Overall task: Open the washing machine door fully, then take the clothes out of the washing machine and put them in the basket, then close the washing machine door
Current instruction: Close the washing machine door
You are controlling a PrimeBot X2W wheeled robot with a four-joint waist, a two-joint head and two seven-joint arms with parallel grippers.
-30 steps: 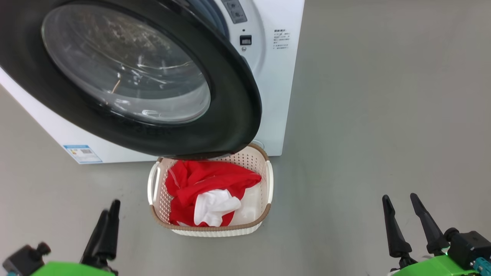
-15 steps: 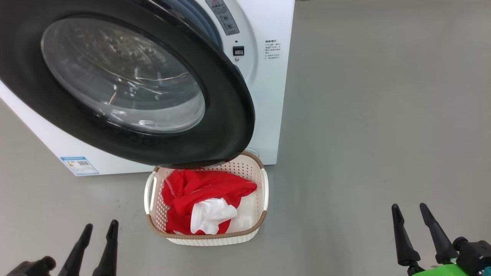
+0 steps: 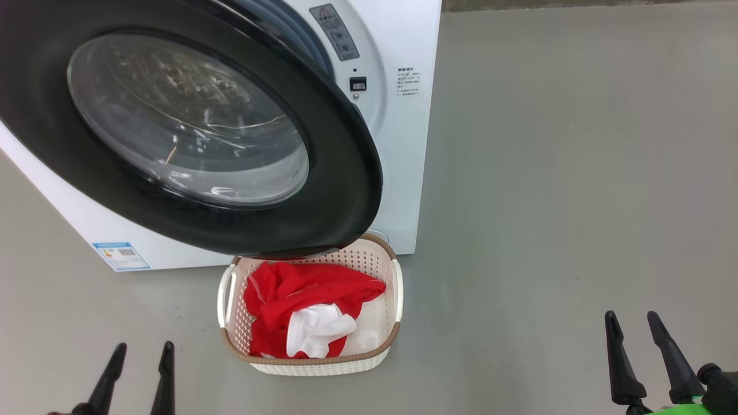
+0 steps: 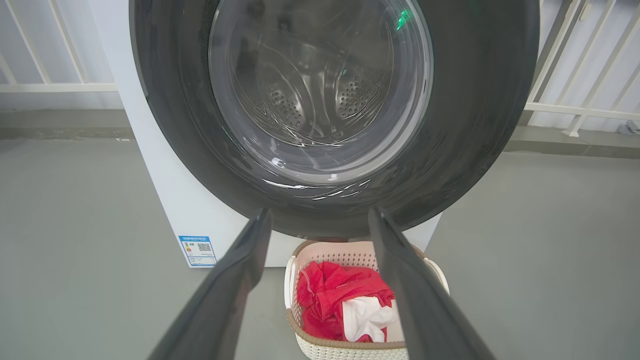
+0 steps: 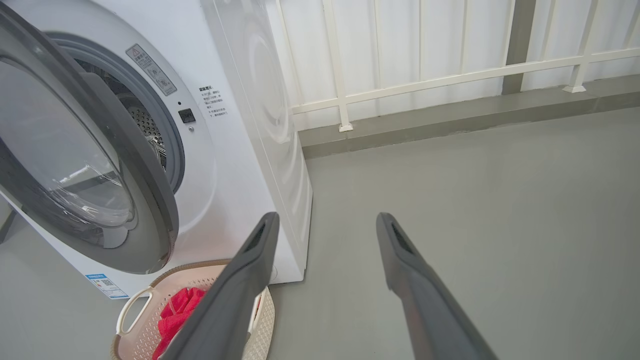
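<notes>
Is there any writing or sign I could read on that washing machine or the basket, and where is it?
Nothing is clear enough to quote.
On the washing machine, the grey label by the drum opening: a red warning triangle, print too small.
The printed block on the white front: too small.
The blue sticker low on the front: blurred, with a code square.
The basket: no writing visible.

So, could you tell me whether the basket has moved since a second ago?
No. The basket keeps its place relative to the blue sticker on the washing machine; everything in the head view slid down together, so the camera moved.
</notes>
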